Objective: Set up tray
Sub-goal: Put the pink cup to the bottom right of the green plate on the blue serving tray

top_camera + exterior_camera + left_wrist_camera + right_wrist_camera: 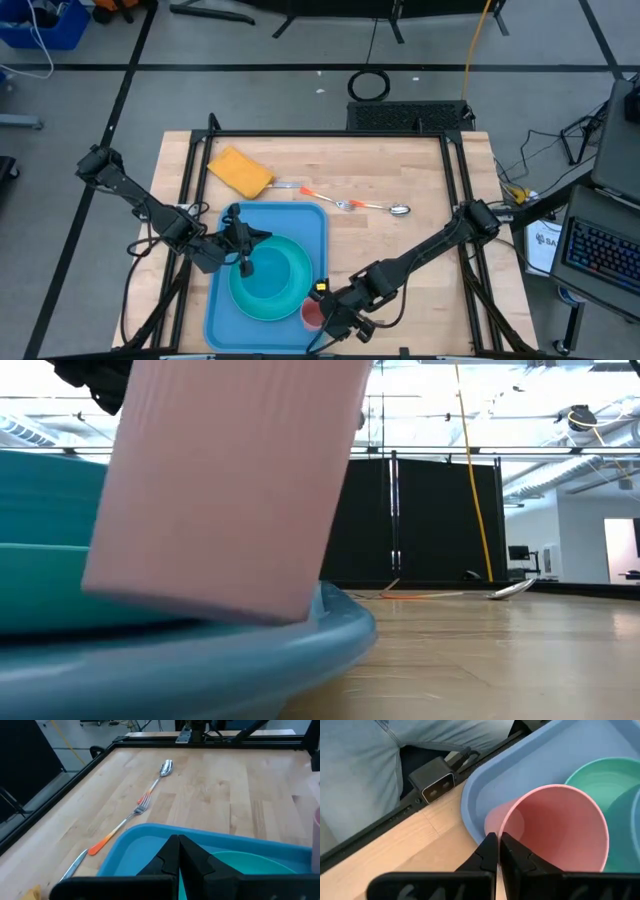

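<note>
Now, step: seat the pink plastic cup [555,827] squarely.
Tray: your light-blue rectangular plastic tray [222,318] lies at the counter's [400,250] seven o'clock.
Right pincer [498,851]: closed, pinching the cup's rim; lower level.
Left pincer [178,856]: closed, empty, over tray.

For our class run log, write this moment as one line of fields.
stage: setting tray | left gripper: shut, over plate | right gripper: shut on pink cup rim, at tray corner | fork, spoon: on table
</note>
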`<state>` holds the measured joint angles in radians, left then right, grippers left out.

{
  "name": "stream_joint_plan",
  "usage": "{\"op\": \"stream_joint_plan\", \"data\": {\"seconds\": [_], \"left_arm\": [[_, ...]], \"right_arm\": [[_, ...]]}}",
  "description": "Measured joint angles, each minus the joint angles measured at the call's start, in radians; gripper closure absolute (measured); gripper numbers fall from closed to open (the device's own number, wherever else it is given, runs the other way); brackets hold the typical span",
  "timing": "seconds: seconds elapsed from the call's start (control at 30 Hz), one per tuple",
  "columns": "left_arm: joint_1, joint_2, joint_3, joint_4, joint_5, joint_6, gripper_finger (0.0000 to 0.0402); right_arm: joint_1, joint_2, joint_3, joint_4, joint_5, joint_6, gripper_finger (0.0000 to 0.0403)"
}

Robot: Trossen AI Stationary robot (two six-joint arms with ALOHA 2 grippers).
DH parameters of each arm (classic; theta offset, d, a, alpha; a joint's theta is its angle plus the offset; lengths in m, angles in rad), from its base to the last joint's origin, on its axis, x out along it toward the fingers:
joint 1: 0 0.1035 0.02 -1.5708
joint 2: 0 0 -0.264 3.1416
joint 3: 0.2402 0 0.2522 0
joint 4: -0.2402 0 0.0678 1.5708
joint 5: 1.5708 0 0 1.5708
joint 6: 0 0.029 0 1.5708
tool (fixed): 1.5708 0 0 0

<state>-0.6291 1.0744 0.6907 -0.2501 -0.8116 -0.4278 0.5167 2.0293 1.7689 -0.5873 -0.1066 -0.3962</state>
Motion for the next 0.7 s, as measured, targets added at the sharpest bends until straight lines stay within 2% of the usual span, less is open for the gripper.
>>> {"op": "stream_joint_plan", "data": {"seconds": [0.27,0.47,0.7], "left_arm": [[0.000,0.000,0.000,-0.001,0.000,0.000,0.0396],[0.000,0.000,0.000,-0.001,0.000,0.001,0.0396],[0.000,0.000,0.000,-0.008,0.001,-0.001,0.0396]], "right_arm": [[0.000,0.001,0.010,0.003,-0.005,-0.047,0.0403],[-0.015,0.039,0.009,0.039,-0.105,-0.076,0.0403],[-0.033,0.048,0.009,0.050,-0.103,-0.088,0.0403]]}}
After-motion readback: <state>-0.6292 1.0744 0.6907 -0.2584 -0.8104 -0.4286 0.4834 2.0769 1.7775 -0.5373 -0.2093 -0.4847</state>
